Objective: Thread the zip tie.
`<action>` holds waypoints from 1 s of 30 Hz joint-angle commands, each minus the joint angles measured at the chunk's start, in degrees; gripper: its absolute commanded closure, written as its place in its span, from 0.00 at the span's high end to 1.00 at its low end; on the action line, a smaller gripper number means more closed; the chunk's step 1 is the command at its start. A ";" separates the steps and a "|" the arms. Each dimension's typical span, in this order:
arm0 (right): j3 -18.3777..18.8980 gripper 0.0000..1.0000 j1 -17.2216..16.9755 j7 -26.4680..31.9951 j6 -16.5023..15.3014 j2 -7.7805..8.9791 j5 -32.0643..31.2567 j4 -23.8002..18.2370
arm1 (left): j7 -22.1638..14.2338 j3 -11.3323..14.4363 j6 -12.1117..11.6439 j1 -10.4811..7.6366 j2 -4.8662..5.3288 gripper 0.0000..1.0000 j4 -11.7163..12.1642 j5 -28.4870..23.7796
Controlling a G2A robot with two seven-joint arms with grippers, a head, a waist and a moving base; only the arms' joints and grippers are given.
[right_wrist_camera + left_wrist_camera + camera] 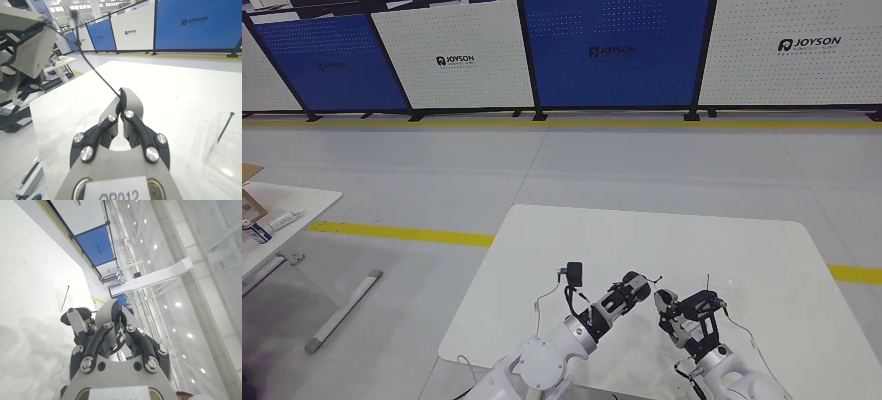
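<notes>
A black zip tie (98, 74) rises from my right gripper (120, 94), which is shut on its lower end. The tie's dark tip (74, 13) stands high above the white table (170, 85). A thin black strand (60, 34) runs from my left gripper (46, 23) to a small knot-like crossing (77, 44) on the tie. In the left wrist view my left gripper (119, 308) has its pads pressed together, with the right gripper (75, 317) just beside it. In the top view both grippers, left (642, 285) and right (664, 298), meet over the middle of the table.
A spare black zip tie (225, 126) (65, 297) lies on a clear plastic sheet (213, 147) on the table beside my right gripper. A packet (28, 176) lies at the near table edge. A second table (282, 215) stands far left, and fence panels (617, 50) line the back.
</notes>
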 commanded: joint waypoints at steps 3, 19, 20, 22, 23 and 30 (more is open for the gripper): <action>-0.19 0.00 0.16 -0.09 -0.17 -0.03 0.15 0.27 | -0.16 -0.06 0.12 0.26 0.05 0.00 -0.42 0.47; -1.02 0.00 0.99 -0.09 -0.49 -0.18 0.92 1.56 | 0.10 -0.01 0.51 0.79 0.07 0.00 -1.55 1.35; -1.05 0.09 1.04 0.13 -0.68 -0.18 1.27 1.67 | 0.19 0.03 1.04 0.71 0.07 0.00 -1.28 1.77; -0.95 1.00 1.10 -0.30 -1.24 -0.23 3.00 1.62 | 0.93 0.19 2.95 0.34 -0.04 0.00 -0.24 1.72; -0.89 1.00 1.05 -0.56 -1.24 -0.21 3.72 1.43 | 0.98 0.31 3.68 0.06 -0.11 0.00 0.05 1.28; 6.64 1.00 -3.86 -7.85 -1.24 1.12 6.76 -4.07 | 2.35 -0.60 4.30 -0.67 -0.35 0.00 2.59 -1.55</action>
